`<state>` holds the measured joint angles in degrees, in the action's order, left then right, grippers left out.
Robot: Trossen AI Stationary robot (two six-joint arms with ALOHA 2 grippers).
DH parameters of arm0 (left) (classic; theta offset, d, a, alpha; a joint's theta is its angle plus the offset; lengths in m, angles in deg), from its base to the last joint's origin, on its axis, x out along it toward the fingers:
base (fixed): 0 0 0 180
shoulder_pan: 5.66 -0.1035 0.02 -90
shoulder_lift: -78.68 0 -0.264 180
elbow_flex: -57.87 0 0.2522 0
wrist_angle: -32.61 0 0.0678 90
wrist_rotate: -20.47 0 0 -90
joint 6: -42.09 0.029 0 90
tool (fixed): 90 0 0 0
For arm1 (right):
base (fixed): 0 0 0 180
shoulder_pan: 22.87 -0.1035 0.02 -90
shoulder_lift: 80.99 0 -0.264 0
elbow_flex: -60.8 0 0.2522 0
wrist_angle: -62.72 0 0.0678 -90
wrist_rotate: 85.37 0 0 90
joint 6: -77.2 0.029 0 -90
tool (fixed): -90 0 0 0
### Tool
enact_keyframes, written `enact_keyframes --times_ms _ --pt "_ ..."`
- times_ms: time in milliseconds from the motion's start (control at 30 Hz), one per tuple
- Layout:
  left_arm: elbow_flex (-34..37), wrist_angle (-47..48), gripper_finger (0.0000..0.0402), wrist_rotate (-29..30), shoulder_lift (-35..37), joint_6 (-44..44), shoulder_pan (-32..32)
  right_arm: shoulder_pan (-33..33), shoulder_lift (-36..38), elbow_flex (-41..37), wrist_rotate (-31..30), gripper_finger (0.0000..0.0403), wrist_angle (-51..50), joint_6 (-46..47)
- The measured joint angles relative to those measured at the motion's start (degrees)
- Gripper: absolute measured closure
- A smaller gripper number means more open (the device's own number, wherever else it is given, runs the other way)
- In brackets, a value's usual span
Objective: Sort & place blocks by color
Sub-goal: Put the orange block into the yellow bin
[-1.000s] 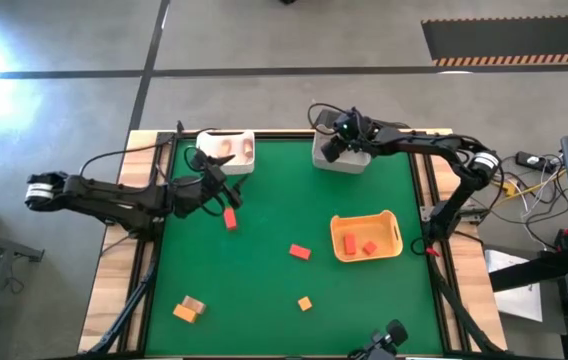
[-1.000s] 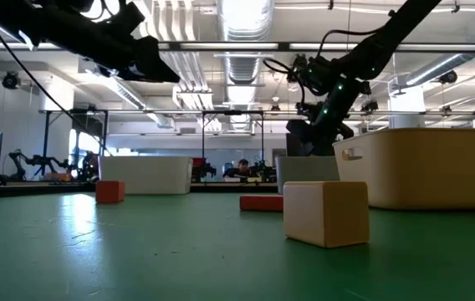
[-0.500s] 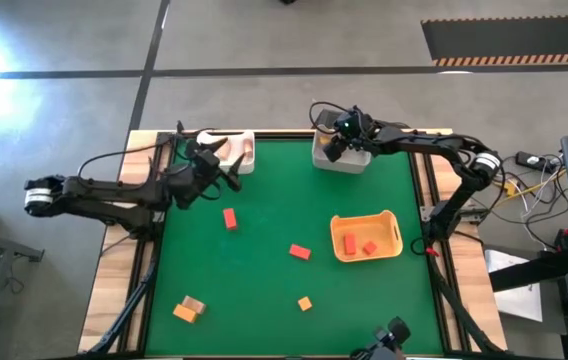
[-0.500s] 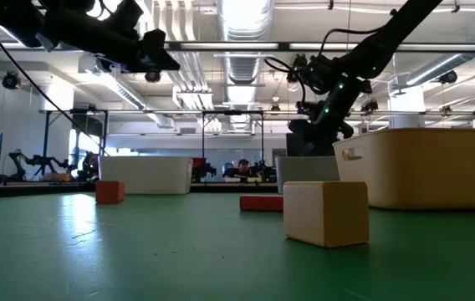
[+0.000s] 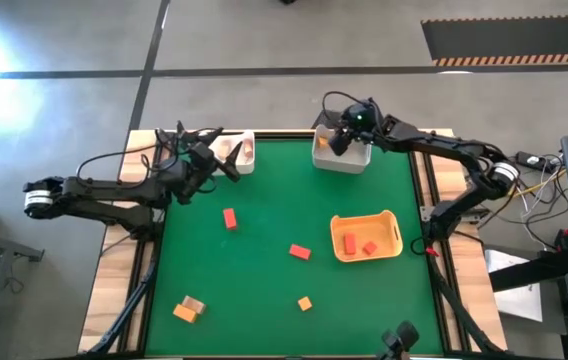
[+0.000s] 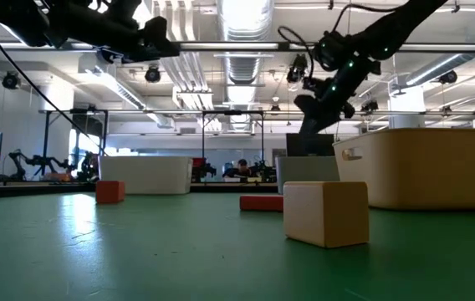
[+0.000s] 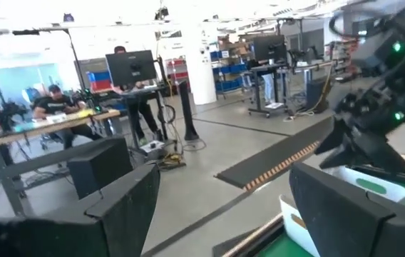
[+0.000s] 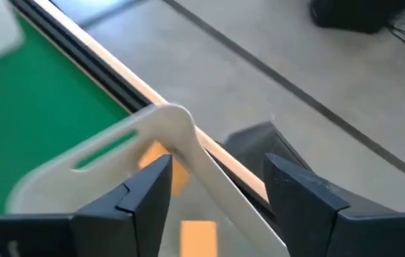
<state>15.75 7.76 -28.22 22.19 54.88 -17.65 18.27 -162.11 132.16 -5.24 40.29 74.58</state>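
Right gripper (image 5: 342, 141) above the right bin (image 5: 341, 158), jaws parted, nothing between them; left gripper (image 5: 226, 165) wide open and empty beside the left bin (image 5: 236, 153).

Right wrist view looked down past open fingers (image 8: 145, 193) into the bin, yellow-orange blocks (image 8: 199, 233) on its floor. Loose blocks lay on the green mat (image 5: 264, 220): a red one (image 5: 230, 218) near the left arm, another red (image 5: 300, 252) mid-table, an orange one (image 5: 305, 303) and a tan and orange pair (image 5: 189, 308) toward the near edge; two red in the orange tray (image 5: 366, 236). Risk, as judged: the right arm, stretched long across the far edge and raised, could clip the bin wall when it draws back low and shove the bin. Left arm lay extended along the table's left side, wrist lifted, gripper pointing outward.
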Motion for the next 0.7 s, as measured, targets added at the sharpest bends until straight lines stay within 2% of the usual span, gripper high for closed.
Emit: enact_keyframes --times_ms 167,300,500,600,700 --pt "0.02 0.97 0.0107 -0.64 -0.36 -4.57 0.20 -0.39 3.27 -0.40 9.61 0.0213 -0.05 0.92" --pt "0.02 8.58 0.0107 -0.78 -0.37 -12.21 1.48 -2.36 4.98 -1.00 15.89 0.0227 -0.05 2.64" --pt "-0.46 25.26 0.0107 -0.65 -0.48 -27.64 3.85 -7.80 7.06 -2.58 16.31 0.0245 -0.12 5.00" --pt "-2.29 37.07 0.0107 1.83 -2.06 -41.91 3.90 -10.80 7.91 -3.10 16.29 0.0252 -0.07 5.72" --pt "-4.76 45.81 0.0107 -0.20 -4.50 -53.78 4.77 -13.77 8.22 -3.19 15.89 0.0259 -0.07 6.28"
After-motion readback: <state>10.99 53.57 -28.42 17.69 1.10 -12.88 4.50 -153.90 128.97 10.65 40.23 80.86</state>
